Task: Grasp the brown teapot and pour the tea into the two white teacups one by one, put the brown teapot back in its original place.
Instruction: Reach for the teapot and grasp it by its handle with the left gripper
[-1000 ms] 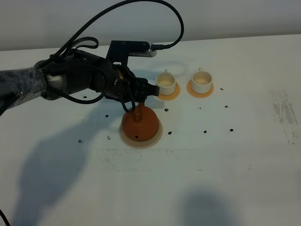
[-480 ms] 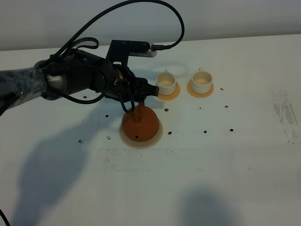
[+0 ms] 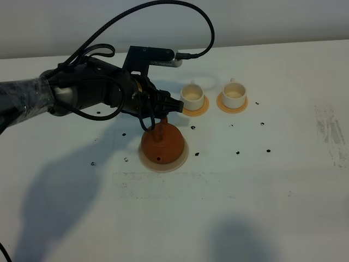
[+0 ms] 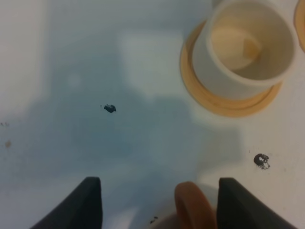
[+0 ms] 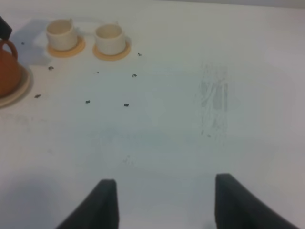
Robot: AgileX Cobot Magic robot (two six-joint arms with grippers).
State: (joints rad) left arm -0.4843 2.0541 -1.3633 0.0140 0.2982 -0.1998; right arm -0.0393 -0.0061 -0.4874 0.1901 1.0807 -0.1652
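Observation:
The brown teapot [image 3: 162, 143] sits on its original place, the pale beige disc [image 3: 182, 158], left of centre on the table. My left gripper [image 3: 163, 114] hovers at the teapot's handle. In the left wrist view the gripper [image 4: 159, 182] is open, its dark fingers [image 4: 90, 205] standing apart with the orange-brown handle [image 4: 193, 207] between them and a gap only on the left side. The two white teacups [image 3: 192, 94] [image 3: 233, 94] stand behind the teapot. My right gripper [image 5: 164, 202] is open over bare table, holding nothing; its view shows the teapot [image 5: 7, 67] and both cups [image 5: 61, 33] [image 5: 109, 37] far off.
Each cup rests on a small orange-tan coaster [image 3: 205, 107] [image 3: 242, 106]. Small black marks [image 3: 238, 152] dot the white tabletop. A scuffed grey patch [image 3: 330, 131] lies at the right. A black cable [image 3: 185, 16] arcs above the left arm.

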